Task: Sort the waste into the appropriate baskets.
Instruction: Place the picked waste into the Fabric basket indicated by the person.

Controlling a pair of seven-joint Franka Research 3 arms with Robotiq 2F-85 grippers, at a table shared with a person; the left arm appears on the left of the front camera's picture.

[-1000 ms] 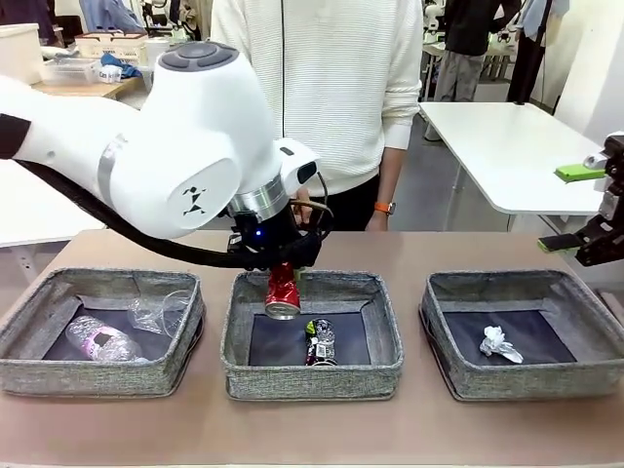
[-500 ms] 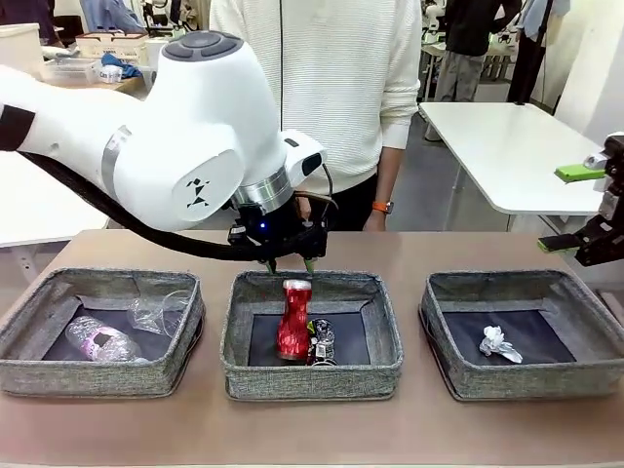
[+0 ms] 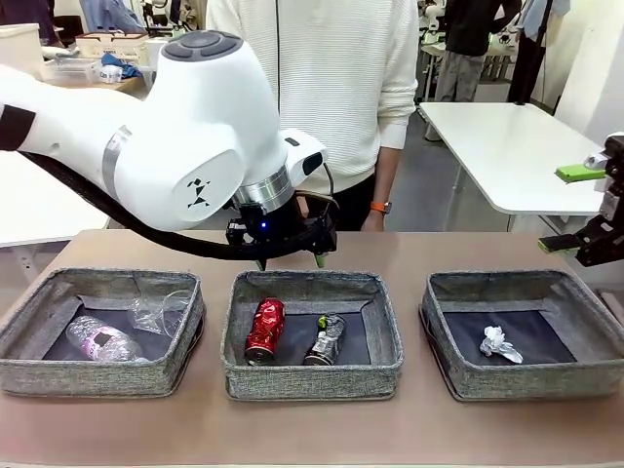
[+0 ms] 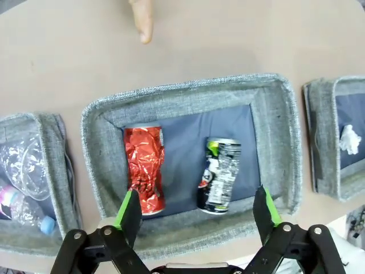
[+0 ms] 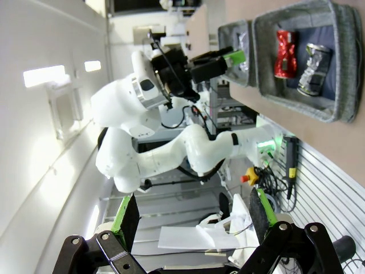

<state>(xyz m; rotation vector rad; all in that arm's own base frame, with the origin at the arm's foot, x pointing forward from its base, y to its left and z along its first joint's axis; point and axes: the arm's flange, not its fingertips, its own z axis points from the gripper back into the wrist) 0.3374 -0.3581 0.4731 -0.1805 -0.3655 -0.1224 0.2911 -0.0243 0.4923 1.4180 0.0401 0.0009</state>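
Note:
My left gripper (image 3: 290,259) hangs open over the back edge of the middle basket (image 3: 312,372), holding nothing. A crushed red can (image 3: 264,330) lies on its side in that basket beside a dark silver-black can (image 3: 325,339). In the left wrist view the red can (image 4: 144,168) and the dark can (image 4: 220,174) lie side by side beyond my open left gripper (image 4: 197,208). The left basket (image 3: 93,376) holds a clear bottle (image 3: 100,341) and a clear cup (image 3: 161,312). A white paper wad (image 3: 499,343) lies in the right basket (image 3: 526,380). My right gripper (image 3: 570,210) is open and raised at the far right.
A person in a white sweater (image 3: 322,88) stands at the far side of the table, one fingertip (image 4: 141,20) held above the tabletop behind the middle basket. Bare brown table (image 3: 312,429) runs in front of the baskets. A white table (image 3: 507,146) stands at the back right.
My left gripper opened and rose slightly. The red can dropped from it, stood briefly in the middle basket, then fell on its side beside the dark can. The right arm stayed still.

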